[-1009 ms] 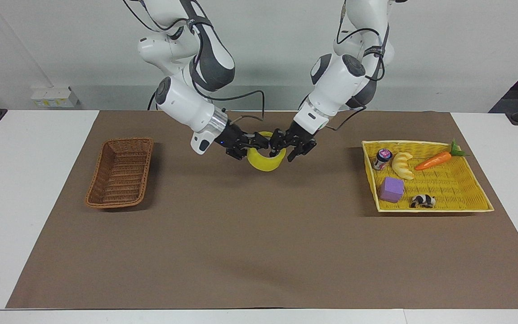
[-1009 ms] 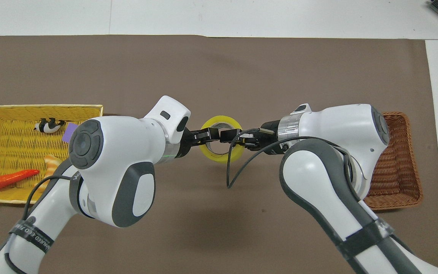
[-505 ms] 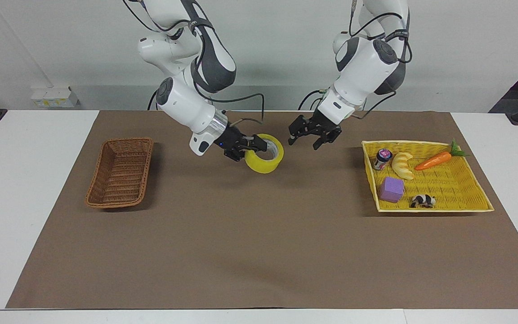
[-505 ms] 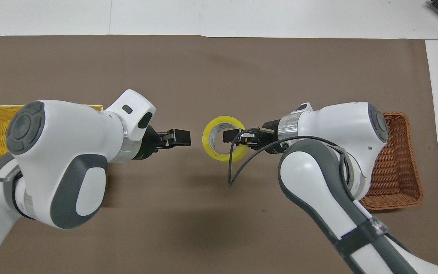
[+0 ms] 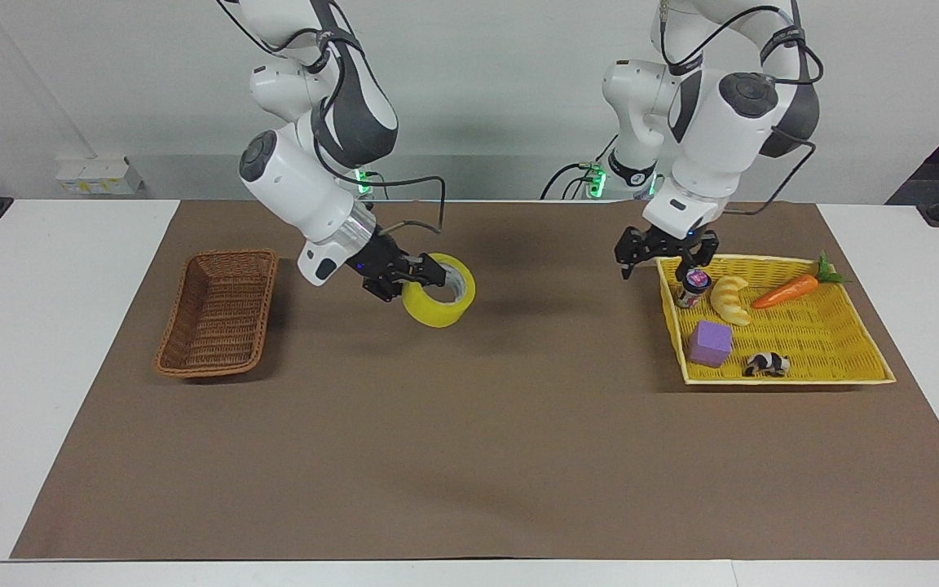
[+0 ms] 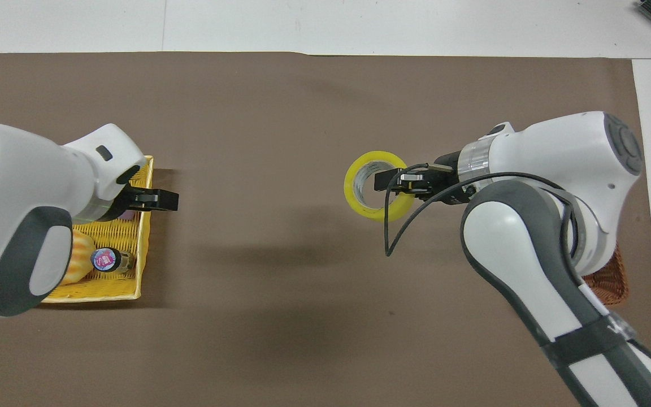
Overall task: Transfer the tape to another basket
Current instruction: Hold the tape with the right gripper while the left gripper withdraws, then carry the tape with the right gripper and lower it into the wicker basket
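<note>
The yellow roll of tape (image 5: 439, 305) hangs in my right gripper (image 5: 421, 277), which is shut on the roll's wall with one finger inside the ring. The roll is in the air over the brown mat, partway from the table's middle toward the brown wicker basket (image 5: 219, 314) at the right arm's end. In the overhead view the tape (image 6: 361, 204) shows at my right gripper (image 6: 394, 182), and the arm hides most of the basket (image 6: 609, 281). My left gripper (image 5: 665, 259) is open and empty over the rim of the yellow tray (image 5: 812, 336); the overhead view shows it there too (image 6: 159, 199).
The yellow tray (image 6: 142, 243) at the left arm's end holds a small jar (image 5: 694, 285), a croissant toy (image 5: 730, 300), a carrot (image 5: 787, 291), a purple cube (image 5: 710, 343) and a panda toy (image 5: 767, 364). The wicker basket holds nothing.
My left gripper let go of the tape and drew back to the yellow tray's rim. My right gripper carried the tape toward the wicker basket.
</note>
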You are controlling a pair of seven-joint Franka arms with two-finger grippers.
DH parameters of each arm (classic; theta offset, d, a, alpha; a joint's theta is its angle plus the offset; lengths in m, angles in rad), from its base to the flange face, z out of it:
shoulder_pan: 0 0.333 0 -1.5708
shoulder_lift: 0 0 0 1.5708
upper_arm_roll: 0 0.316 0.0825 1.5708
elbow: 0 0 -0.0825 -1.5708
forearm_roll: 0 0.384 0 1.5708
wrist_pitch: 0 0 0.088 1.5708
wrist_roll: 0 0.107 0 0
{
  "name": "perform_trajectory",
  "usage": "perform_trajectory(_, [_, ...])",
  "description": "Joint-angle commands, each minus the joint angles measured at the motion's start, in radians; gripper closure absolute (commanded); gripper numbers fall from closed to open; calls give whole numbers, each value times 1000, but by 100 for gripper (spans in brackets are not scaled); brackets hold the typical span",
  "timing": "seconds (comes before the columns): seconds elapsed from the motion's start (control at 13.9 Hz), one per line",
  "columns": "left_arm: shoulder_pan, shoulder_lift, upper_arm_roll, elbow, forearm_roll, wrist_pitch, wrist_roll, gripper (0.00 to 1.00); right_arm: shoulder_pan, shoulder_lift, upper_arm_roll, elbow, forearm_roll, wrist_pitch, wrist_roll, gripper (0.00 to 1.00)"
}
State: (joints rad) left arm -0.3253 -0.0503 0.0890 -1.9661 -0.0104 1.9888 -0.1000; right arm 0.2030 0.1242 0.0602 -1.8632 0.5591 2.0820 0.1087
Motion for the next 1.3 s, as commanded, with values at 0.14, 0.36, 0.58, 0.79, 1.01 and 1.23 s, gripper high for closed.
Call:
perform_trajectory(0.14, [165,-22,-11,128,26,-102,230,0,-69,-5,4,171,-235,-247,54,100])
perform_trajectory(0.36, [233,-8,-9,320,26,-269,356,0,-92,-20,3,226,-415,-364,55,100])
perform_trajectory(0.58, [261,18,-9,427,27,-352,361,0,-99,-49,6,217,-536,-387,122,100])
perform_trajectory(0.79, [264,93,-3,570,24,-458,362,0,-140,-76,6,165,-562,-387,234,100])
perform_trajectory(1.01, [264,58,3,541,27,-469,362,0,-230,-133,4,43,-564,-369,217,100])
perform_trajectory(1.23, [264,35,5,500,24,-456,362,0,-327,-137,4,-37,-564,-330,181,100])
